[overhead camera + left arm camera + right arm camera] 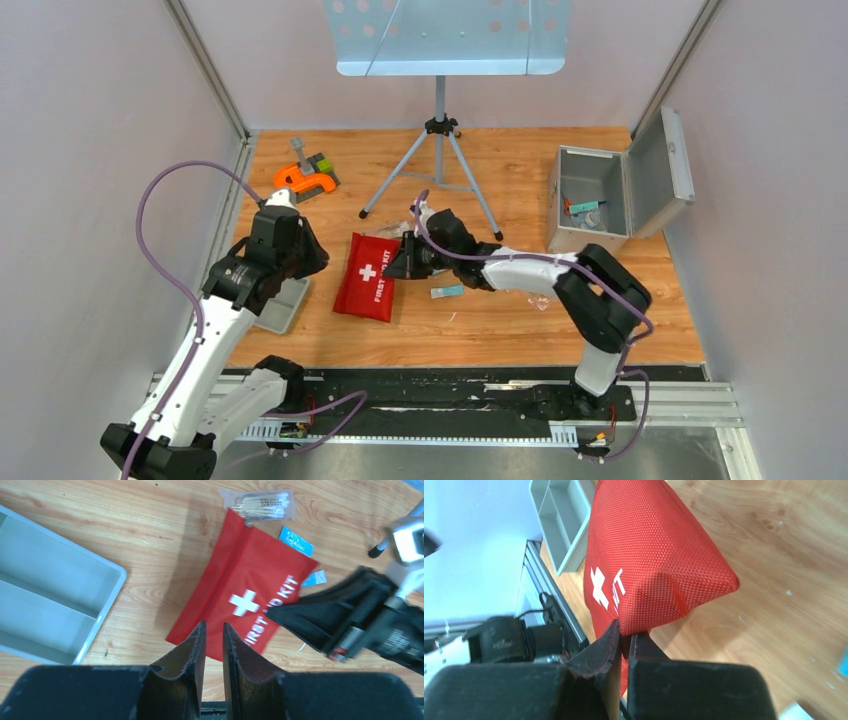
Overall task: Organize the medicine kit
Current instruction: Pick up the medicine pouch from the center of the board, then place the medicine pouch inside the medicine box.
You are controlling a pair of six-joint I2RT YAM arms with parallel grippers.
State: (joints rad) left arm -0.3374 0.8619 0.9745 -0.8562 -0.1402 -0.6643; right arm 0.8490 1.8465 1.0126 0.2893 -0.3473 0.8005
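Right gripper point(625, 639): jaws drawn tight on an edge of the red first aid pouch point(366, 277), the fabric bunched and bulging where the fingers pinch it. The pouch sits at mid-table on the wooden table point(520, 320), printed face up, white cross and lettering legible; the top view shows it low over the boards, and the pinched edge is clear of the surface. Left gripper point(214, 632): fingers close together with only a thin gap, nothing between them. It hangs above the table beside the grey divided tray point(107, 595), aimed toward the near end of the pouch but apart from it. The tray lies to the left of the pouch, its compartments bare in the portion seen. Loose items noted: a clear packet of cotton swabs point(262, 502) touching the pouch's far corner, and a blue sachet point(296, 540) just beside the pouch on the right arm's side. An open metal case point(590, 200) stands at the far right, lid swung back, with small items inside too small to identify. A tripod stand point(440, 130) stands at the far centre, and an orange tool point(303, 180) lies far left.
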